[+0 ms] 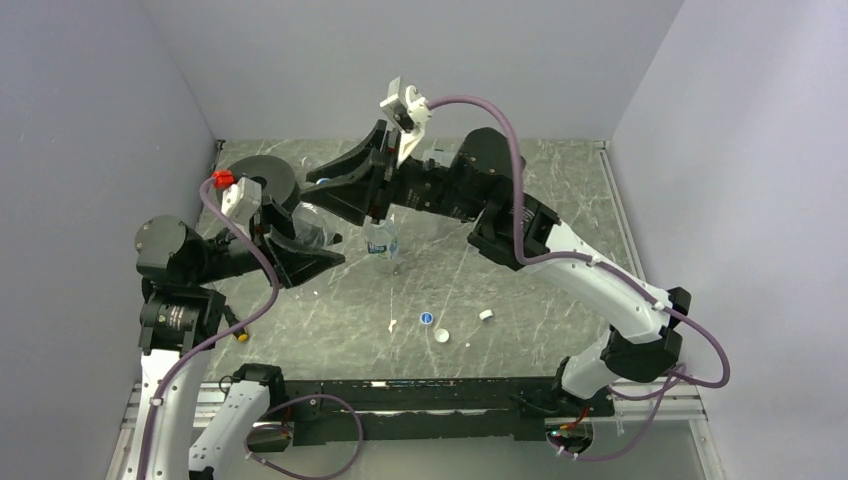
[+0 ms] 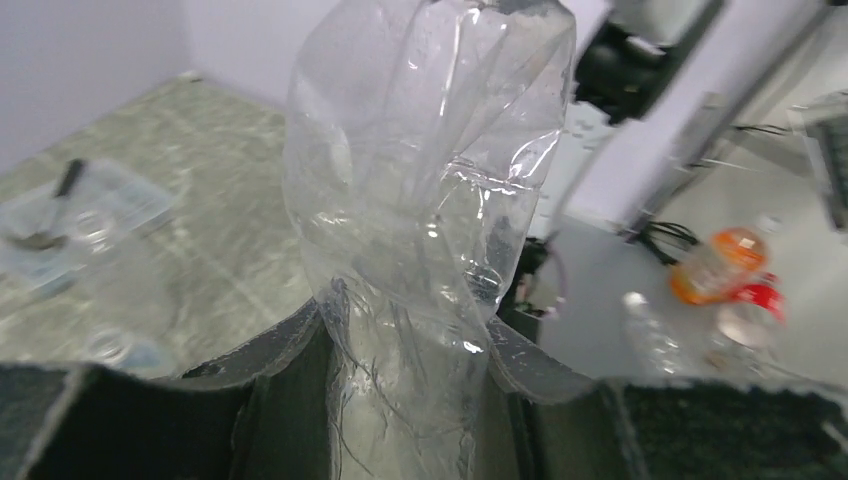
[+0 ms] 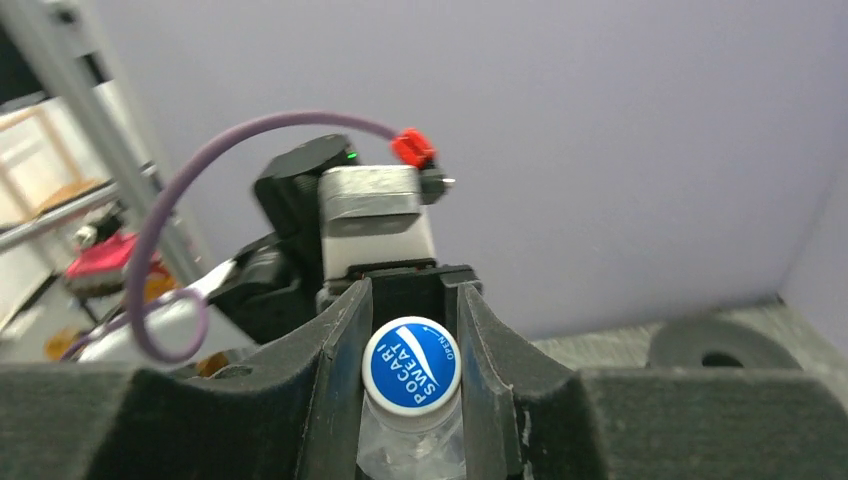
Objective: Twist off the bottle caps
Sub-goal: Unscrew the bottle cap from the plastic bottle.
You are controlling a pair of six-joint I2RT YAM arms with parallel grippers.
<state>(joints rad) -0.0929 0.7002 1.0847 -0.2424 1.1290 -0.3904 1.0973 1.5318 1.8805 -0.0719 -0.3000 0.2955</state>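
Note:
My left gripper (image 1: 315, 240) is shut on the body of a crumpled clear bottle (image 1: 318, 222) and holds it above the table. In the left wrist view the bottle (image 2: 420, 200) rises between the fingers of that gripper (image 2: 410, 370). My right gripper (image 3: 412, 350) is shut on that bottle's cap (image 3: 411, 366), white with a blue top. In the top view the cap's blue top shows at the right gripper's fingertips. A short bottle with a blue-and-white label (image 1: 382, 245) stands upright mid-table. Three loose caps (image 1: 427, 318) (image 1: 441, 336) (image 1: 486, 315) lie nearer the front.
A black tape roll (image 1: 265, 180) lies at the back left and also shows in the right wrist view (image 3: 715, 345). A clear tray (image 2: 70, 215) and another clear bottle (image 2: 120, 300) show blurred in the left wrist view. Purple walls close the back and sides.

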